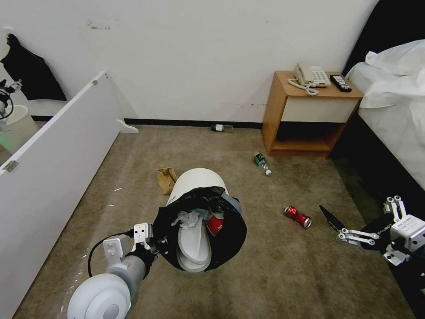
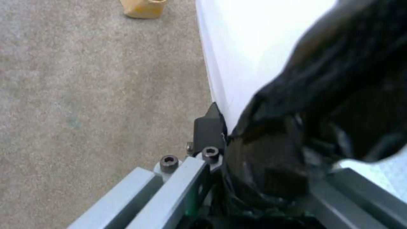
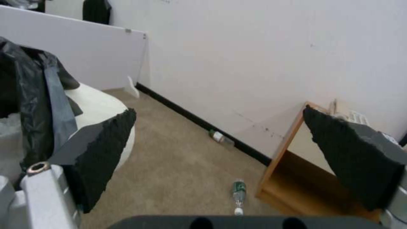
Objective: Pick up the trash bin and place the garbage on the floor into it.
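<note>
My left gripper [image 1: 155, 241] is shut on the left rim of the trash bin [image 1: 195, 184], a white bin with a black bag [image 1: 230, 235]. It holds the bin off the floor [image 1: 265, 274], tilted with its mouth toward me. Inside lie a white slipper [image 1: 195, 246], a tissue [image 1: 190, 217] and a red packet [image 1: 215, 223]. In the left wrist view one black finger [image 2: 208, 125] presses the bin's white wall [image 2: 241, 47] beside the bag [image 2: 330, 105]. My right gripper [image 1: 336, 226] [image 3: 219, 113] hangs open, right of a red can [image 1: 297, 216]. A green-labelled bottle [image 1: 262, 164] [image 3: 238, 190], a second bottle [image 1: 221, 128] [image 3: 218, 136] and a brown paper bag [image 1: 167, 179] [image 2: 144, 8] lie on the carpet.
A long white panel [image 1: 53, 155] runs along the left, with a cream bucket [image 1: 17, 126] behind it. A wooden nightstand [image 1: 310, 110] [image 3: 292, 178] with a phone and a remote stands at the back right, beside a bed [image 1: 394, 110].
</note>
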